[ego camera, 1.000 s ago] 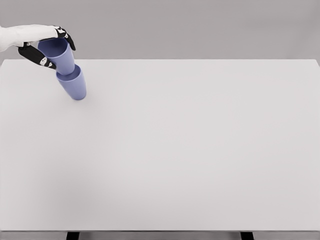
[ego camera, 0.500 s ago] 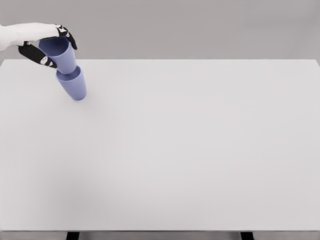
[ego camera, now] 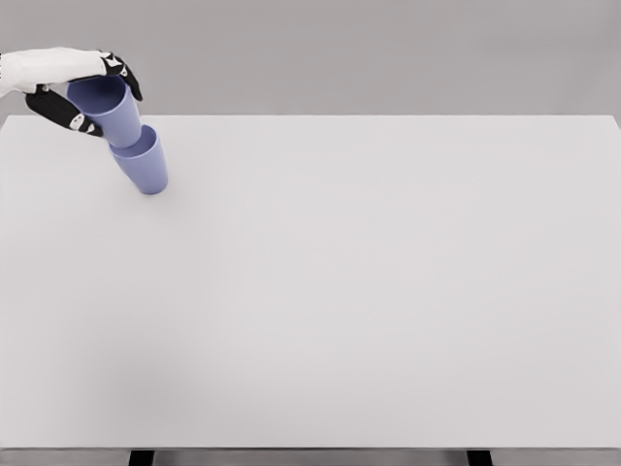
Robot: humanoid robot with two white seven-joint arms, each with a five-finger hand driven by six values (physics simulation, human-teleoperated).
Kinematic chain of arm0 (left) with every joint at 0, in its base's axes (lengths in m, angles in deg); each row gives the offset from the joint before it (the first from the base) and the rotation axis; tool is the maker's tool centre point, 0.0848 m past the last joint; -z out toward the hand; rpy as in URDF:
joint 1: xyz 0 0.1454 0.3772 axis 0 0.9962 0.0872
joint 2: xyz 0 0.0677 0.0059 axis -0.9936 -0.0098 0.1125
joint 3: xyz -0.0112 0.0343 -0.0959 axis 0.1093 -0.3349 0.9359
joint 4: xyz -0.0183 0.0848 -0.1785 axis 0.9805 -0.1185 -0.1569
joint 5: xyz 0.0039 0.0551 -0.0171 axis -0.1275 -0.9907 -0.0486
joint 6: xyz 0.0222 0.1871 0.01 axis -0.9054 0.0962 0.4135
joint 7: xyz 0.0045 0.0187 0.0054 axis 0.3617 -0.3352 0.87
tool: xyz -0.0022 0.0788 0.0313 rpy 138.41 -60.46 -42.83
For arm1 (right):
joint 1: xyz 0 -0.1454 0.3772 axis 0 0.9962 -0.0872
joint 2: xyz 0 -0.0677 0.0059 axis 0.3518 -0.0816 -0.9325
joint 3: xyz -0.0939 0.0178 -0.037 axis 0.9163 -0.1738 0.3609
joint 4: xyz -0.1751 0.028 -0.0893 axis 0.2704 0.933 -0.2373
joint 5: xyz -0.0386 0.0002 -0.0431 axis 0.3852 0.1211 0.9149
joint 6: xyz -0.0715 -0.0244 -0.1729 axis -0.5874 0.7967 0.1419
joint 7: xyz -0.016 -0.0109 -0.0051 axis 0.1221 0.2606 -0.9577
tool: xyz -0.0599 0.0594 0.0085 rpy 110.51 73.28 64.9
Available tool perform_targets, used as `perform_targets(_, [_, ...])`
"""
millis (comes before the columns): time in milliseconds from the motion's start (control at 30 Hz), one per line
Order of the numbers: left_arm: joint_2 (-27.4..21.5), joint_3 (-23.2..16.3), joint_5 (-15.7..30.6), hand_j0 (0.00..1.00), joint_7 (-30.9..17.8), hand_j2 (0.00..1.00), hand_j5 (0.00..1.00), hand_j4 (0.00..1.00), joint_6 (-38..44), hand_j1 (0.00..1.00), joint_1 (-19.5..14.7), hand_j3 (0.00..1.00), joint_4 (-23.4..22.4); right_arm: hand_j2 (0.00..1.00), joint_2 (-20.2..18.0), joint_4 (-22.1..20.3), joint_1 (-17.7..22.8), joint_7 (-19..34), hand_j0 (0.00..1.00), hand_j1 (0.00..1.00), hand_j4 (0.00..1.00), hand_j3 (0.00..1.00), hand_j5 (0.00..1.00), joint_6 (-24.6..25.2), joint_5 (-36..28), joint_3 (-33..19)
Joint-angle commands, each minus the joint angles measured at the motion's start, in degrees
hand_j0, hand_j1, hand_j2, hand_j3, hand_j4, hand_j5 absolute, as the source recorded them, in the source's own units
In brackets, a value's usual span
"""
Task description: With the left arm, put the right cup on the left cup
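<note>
The left robot hand is clamped around the upper blue cup. Its base is held over the left part of the mouth of the lower blue cup, which stands upright on the white desk.

Both cups, the upper cup and the lower cup, look like smooth matt plastic in a flat blue-violet, with no gloss or highlights on their walls. The surface is a smooth, matt, pale grey-white sheet without grain or texture. The robot hand has a smooth white shell, looking like hard plastic, and matt black fingers.
</note>
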Motion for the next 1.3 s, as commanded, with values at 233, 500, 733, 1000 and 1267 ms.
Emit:
perform_targets(233, [0.5,0.0,0.0,0.50,0.1,0.50,0.50,0.50,0.0,0.50,0.1,0.50,0.1,1.00,0.0,0.0,-0.1,0.0,1.00,1.00,1.00,1.00,1.00,0.0,0.0,0.0])
perform_targets(500, [0.6,0.1,-0.1,0.50,0.1,0.50,0.50,0.50,0.0,0.50,0.6,0.50,0.1,1.00,0.0,0.0,-0.1,0.0,1.00,1.00,1.00,1.00,1.00,-0.1,0.0,0.0])
perform_targets(733, [1.2,0.0,-0.2,0.50,0.1,0.50,0.50,0.50,0.0,0.50,0.7,0.50,0.0,1.00,0.0,0.0,0.0,0.0,1.00,1.00,1.00,1.00,1.00,0.0,0.0,0.0])
perform_targets(1000, [1.4,0.0,-0.4,0.50,0.1,0.50,0.50,0.50,0.0,0.50,0.7,0.50,-0.1,1.00,0.0,0.0,-0.1,0.0,1.00,1.00,1.00,1.00,1.00,-0.1,0.0,0.0])
perform_targets(1267, [1.5,0.0,-0.6,0.50,0.1,0.50,0.50,0.50,0.1,0.50,0.8,0.50,-0.3,1.00,0.0,0.0,0.0,0.0,1.00,1.00,1.00,1.00,1.00,0.0,0.0,0.0])
